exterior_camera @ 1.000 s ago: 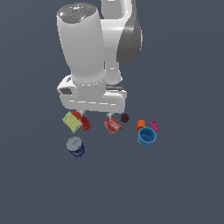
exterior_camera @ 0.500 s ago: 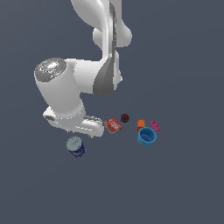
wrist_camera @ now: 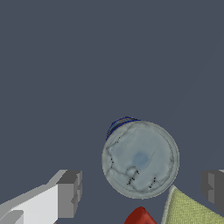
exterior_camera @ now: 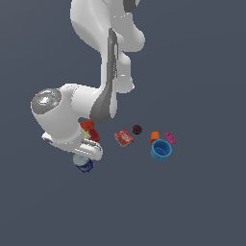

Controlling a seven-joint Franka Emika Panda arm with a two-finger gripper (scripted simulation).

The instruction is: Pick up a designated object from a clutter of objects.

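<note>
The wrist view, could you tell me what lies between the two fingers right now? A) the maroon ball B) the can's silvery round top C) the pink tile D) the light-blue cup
B: the can shows its silvery-grey top in the gap of the open gripper, a finger on either side and clear of it.

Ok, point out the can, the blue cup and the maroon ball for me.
can [wrist_camera: 141,159]: wrist view, middle of its silvery round top.
blue cup [exterior_camera: 161,151]: exterior view, on its open rim and inside.
maroon ball [exterior_camera: 137,129]: exterior view, middle of the ball.
</note>
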